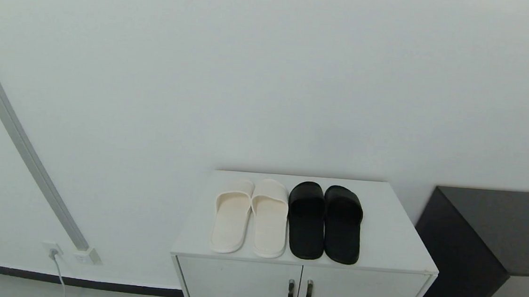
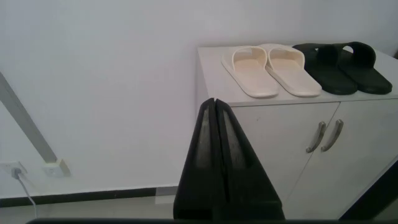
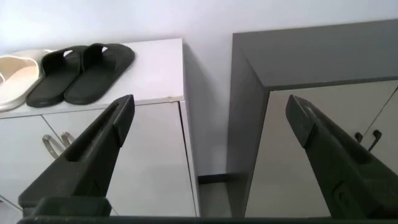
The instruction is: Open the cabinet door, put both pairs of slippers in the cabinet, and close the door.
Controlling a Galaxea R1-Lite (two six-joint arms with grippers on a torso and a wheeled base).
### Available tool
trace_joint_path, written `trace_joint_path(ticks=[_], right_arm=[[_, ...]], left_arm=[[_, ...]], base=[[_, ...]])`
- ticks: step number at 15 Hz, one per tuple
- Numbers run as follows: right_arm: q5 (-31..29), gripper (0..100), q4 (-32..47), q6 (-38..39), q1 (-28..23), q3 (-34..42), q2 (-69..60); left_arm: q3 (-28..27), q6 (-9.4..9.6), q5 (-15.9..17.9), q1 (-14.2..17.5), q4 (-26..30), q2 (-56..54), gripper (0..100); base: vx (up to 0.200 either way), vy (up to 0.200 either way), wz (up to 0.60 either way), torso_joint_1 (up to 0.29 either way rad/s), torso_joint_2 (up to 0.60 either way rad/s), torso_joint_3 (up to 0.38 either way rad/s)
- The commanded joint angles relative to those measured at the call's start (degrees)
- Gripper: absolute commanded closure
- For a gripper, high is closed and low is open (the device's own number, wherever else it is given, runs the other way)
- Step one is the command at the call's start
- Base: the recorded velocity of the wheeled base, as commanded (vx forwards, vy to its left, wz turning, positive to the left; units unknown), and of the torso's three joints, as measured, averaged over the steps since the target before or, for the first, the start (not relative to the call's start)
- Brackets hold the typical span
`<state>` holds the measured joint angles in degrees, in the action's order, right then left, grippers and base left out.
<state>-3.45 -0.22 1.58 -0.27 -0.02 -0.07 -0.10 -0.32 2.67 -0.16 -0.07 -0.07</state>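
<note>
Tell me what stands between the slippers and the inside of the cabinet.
The two shut doors of the cabinet: the white slippers and black slippers lie on its top, outside. Nothing else visible blocks the way.

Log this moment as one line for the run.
cabinet doors: shut; white slippers: on cabinet top; black slippers: beside them; left gripper: shut, empty; right gripper: open

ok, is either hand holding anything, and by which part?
Nothing is held. Left hand is shut on nothing, right hand is open and empty. White slippers and black slippers lie on the cabinet.
</note>
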Motion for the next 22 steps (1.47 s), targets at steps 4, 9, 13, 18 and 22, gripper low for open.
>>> trace_joint_path(ticks=[4, 9, 13, 18, 22], right_arm=[[0.3, 0, 2.3, 11.5, 3.7, -16.7, 12.2], [5.1, 0, -8.0, 5.6, 6.0, -13.1, 35.8], [3.5, 0, -21.1, 5.6, 12.6, -14.0, 53.1], [-7.5, 0, -25.6, 9.8, 28.0, -19.8, 65.1], [-21.6, 0, -28.1, 14.1, 43.2, -27.7, 76.6]], left_arm=[[0.0, 0.14, 0.1, 0.0, 0.0, 0.1, 100], [0.0, 0.05, 0.1, 0.0, 0.0, 0.1, 100], [0.0, 0.05, 0.1, 0.0, 0.0, 0.1, 100], [0.0, 0.14, 0.1, 0.0, 0.0, 0.1, 100], [0.0, 0.23, 0.1, 0.0, 0.0, 0.1, 100]], base=[[0.0, 0.0, 0.0, 0.0, 0.0, 0.0], [0.0, 0.0, 0.0, 0.0, 0.0, 0.0], [0.0, 0.0, 0.0, 0.0, 0.0, 0.0], [0.0, 0.0, 0.0, 0.0, 0.0, 0.0], [0.0, 0.0, 0.0, 0.0, 0.0, 0.0]])
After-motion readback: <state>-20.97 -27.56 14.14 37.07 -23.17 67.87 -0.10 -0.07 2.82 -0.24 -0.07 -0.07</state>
